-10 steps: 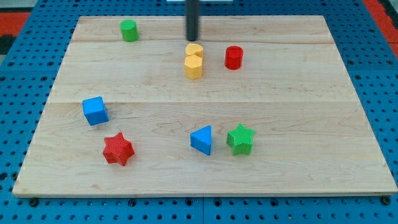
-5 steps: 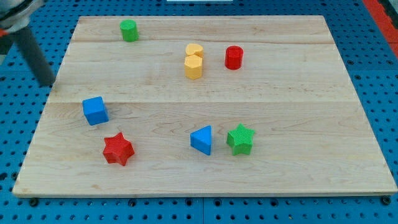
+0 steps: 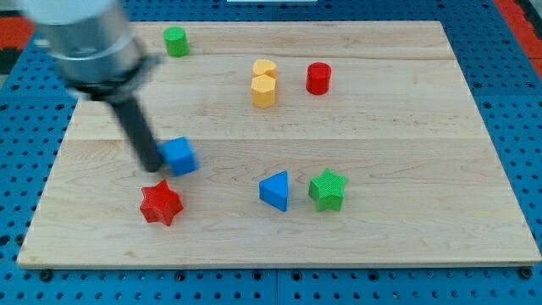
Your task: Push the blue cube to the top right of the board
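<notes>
The blue cube (image 3: pixel 179 156) sits on the wooden board (image 3: pixel 381 135), left of the middle. My tip (image 3: pixel 152 169) is right against the cube's left side, just above the red star (image 3: pixel 160 203). The rod slants up toward the view's top left, where the arm's grey body is blurred.
A green cylinder (image 3: pixel 175 41) stands at the top left. Two yellow blocks (image 3: pixel 264 82) stand touching at top centre, with a red cylinder (image 3: pixel 318 78) to their right. A blue triangle (image 3: pixel 275 190) and a green star (image 3: pixel 327 189) lie below the middle.
My tip swung from the board's top centre to the left edge, then came in against the blue cube. The cube slid to the right by about its own width and a half.
</notes>
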Robot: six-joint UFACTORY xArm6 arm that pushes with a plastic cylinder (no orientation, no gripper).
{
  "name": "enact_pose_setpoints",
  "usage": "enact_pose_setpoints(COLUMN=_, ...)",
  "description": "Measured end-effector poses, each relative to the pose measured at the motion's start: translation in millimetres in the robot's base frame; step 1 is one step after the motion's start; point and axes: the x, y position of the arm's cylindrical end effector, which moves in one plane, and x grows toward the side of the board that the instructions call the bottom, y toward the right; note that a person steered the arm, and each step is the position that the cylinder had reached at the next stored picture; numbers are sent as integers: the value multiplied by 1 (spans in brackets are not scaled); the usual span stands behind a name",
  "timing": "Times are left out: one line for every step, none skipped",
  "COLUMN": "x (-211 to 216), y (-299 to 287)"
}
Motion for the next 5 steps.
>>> enact_pose_setpoints(x=-17, y=86)
enact_pose_setpoints(x=-45, y=74)
enact_pose_setpoints(x=-62, y=55)
enact_pose_setpoints(x=-62, y=125)
enact_pose_setpoints(x=-62, y=189)
